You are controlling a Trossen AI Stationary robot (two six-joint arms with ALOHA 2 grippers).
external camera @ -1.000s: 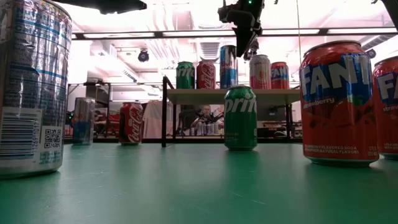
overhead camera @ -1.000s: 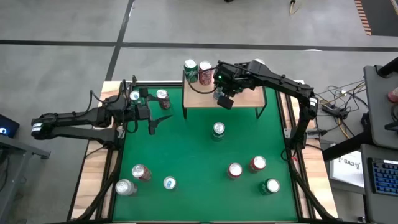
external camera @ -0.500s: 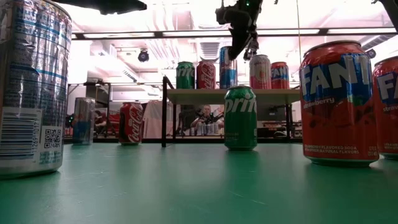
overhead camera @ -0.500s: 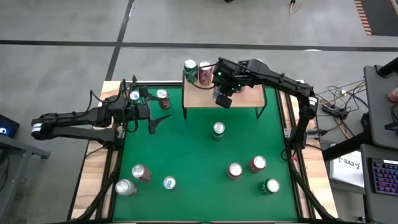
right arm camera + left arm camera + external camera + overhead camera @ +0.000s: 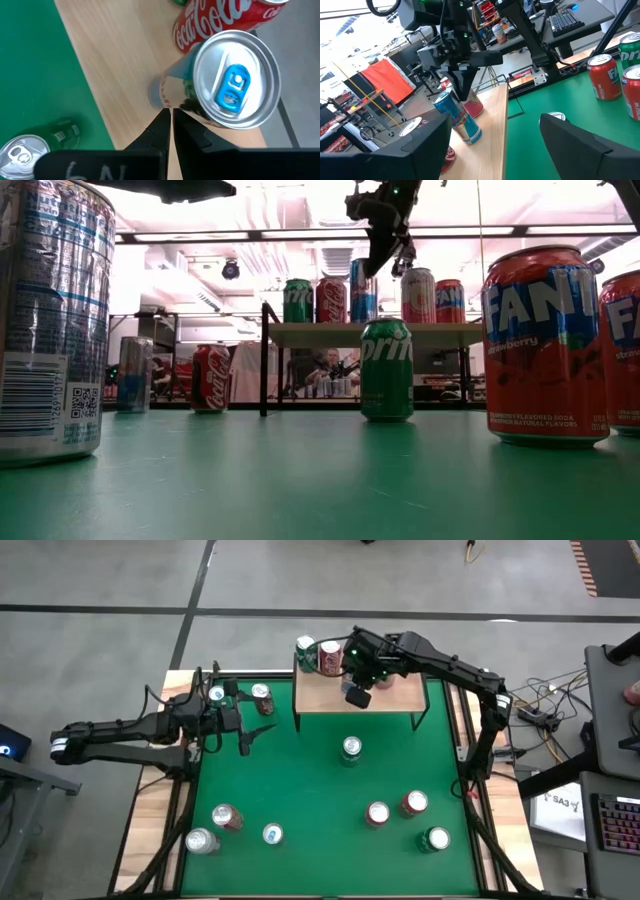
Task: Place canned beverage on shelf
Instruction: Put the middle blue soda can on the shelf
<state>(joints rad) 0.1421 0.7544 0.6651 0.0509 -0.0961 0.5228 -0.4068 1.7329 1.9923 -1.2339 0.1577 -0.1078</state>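
- While the right gripper (image 5: 357, 683), fingers together and empty, hovered beside the tall blue can (image 5: 457, 117) standing on the light wooden shelf (image 5: 395, 697), a straight upward retreat would avoid toppling it.
- Left gripper (image 5: 243, 728) waited apart, open, over green felt.

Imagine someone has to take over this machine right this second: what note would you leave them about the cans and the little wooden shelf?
Right gripper: jaws shut, empty, beside the slim blue can on the shelf.
Left gripper: jaws open, empty, waiting at the table's left side.
Done: shelf holds the blue can, a Coca-Cola can, a green can and two more.
Left: Sprite can in front of the shelf, Fanta cans and others on the green felt.
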